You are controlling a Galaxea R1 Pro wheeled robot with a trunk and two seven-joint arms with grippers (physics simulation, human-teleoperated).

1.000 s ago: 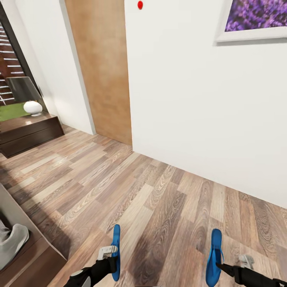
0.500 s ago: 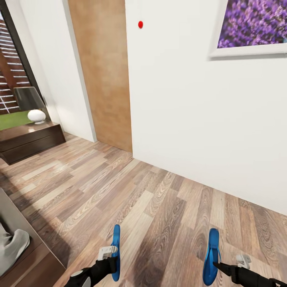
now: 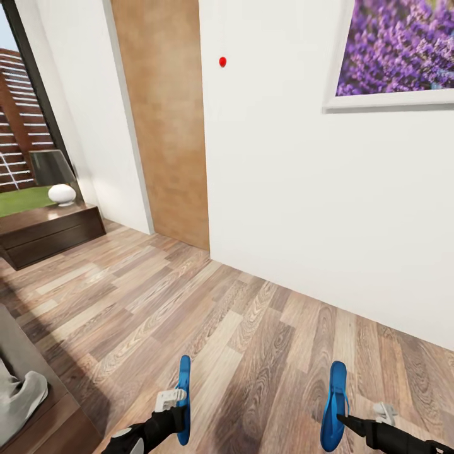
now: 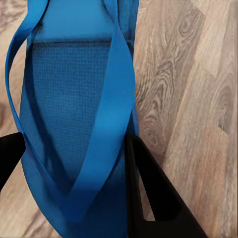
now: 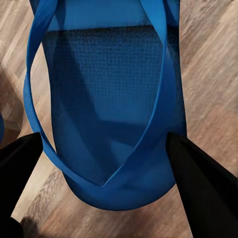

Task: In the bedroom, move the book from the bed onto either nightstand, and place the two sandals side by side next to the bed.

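Note:
I hold one bright-blue sandal in each hand above the wood-plank floor. My left gripper (image 3: 178, 411) is shut on the left sandal (image 3: 183, 384), which stands on edge. My right gripper (image 3: 342, 417) is shut on the right sandal (image 3: 335, 396). In the left wrist view, black fingers (image 4: 153, 198) flank the left sandal's strapped sole (image 4: 69, 94). The right wrist view shows the right sandal (image 5: 114, 94) between black fingers (image 5: 203, 188). A corner of the bed (image 3: 53, 413), with its grey mattress, sits at the lower left. The book is out of view.
A white wall (image 3: 302, 208) with a purple framed picture (image 3: 397, 53) and a small red dot (image 3: 222, 62) stands ahead. A plain wooden door (image 3: 167, 126) is left of it. A low dark-brown cabinet (image 3: 50, 233) with a white lamp (image 3: 62, 193) sits by the window. Grey cloth (image 3: 17, 397) lies on the bed.
The whole head view has shifted, with the wall picture, red dot and cabinet lower in the frame: the camera moved. Both grippers keep their sandals in the same place.

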